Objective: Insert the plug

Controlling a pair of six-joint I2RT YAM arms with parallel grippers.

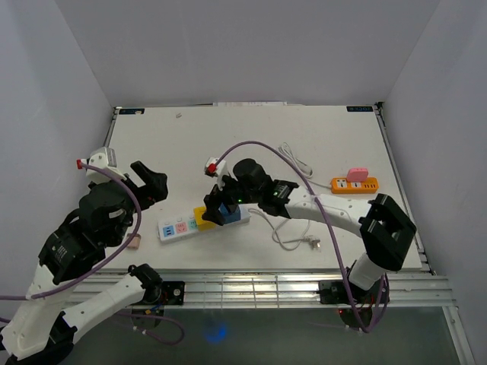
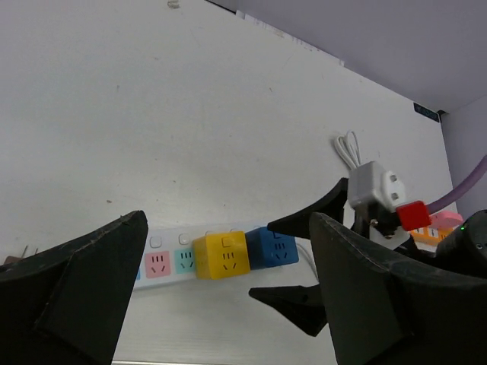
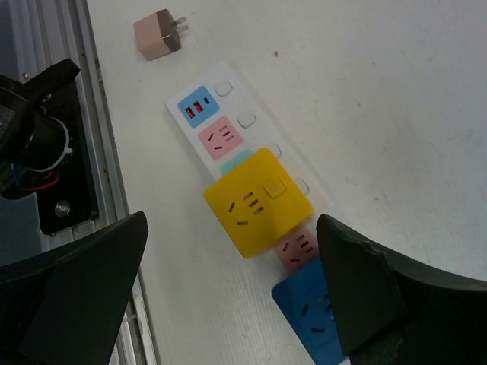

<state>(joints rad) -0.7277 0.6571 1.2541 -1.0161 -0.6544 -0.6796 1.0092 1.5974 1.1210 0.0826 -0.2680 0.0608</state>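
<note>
A white power strip (image 1: 173, 228) lies at the near middle of the table, with a yellow cube plug (image 1: 203, 218) and a blue cube plug (image 1: 229, 214) sitting on it. My right gripper (image 1: 221, 207) stands open over the blue cube. In the left wrist view its black fingers (image 2: 300, 298) are spread on either side of the blue cube (image 2: 275, 247), and the near one is clear of it. The right wrist view shows the yellow cube (image 3: 259, 201), a pink socket, and the blue cube (image 3: 308, 312) partly behind a finger. My left gripper (image 1: 149, 185) hangs open and empty to the left of the strip.
An orange power strip (image 1: 354, 185) with a pink plug (image 1: 357, 173) lies at the right. A white coiled cable (image 1: 295, 158) lies to the left of it, and another cable (image 1: 293, 240) near the front edge. A small pinkish adapter (image 3: 157, 34) lies left of the white strip.
</note>
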